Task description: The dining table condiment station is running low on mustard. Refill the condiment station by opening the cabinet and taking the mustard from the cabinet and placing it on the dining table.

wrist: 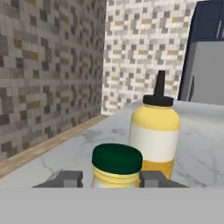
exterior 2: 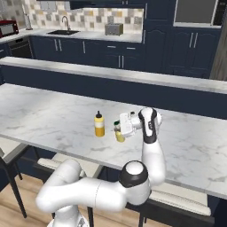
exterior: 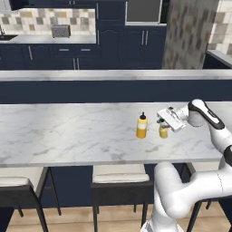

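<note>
Yellow squeeze bottle with a dark green cap, the mustard (exterior: 163, 129), is standing upright on the long white grey-veined marble dining table (exterior: 68, 131), just beside a taller orange-yellow bottle with a black tip (exterior: 142, 126), the two close but apart. Two-finger gripper (exterior: 164, 123) on the white arm is reaching in sideways at the mustard's level, its jaws sitting either side of the green cap. In the hand view the dark fingertips (wrist: 65, 178) are flanking the mustard (wrist: 116, 166) right at its sides, taller bottle (wrist: 155, 131) showing just behind it. Fingers look still open around the bottle, and actual contact is hard to confirm. Mustard's base is appearing to rest on the marble. Cushioned stools (exterior: 120, 174) are sitting under the table's near edge, below the bottles. Dark navy cabinets (exterior: 136, 43) are lining the far wall well beyond the table.
</note>
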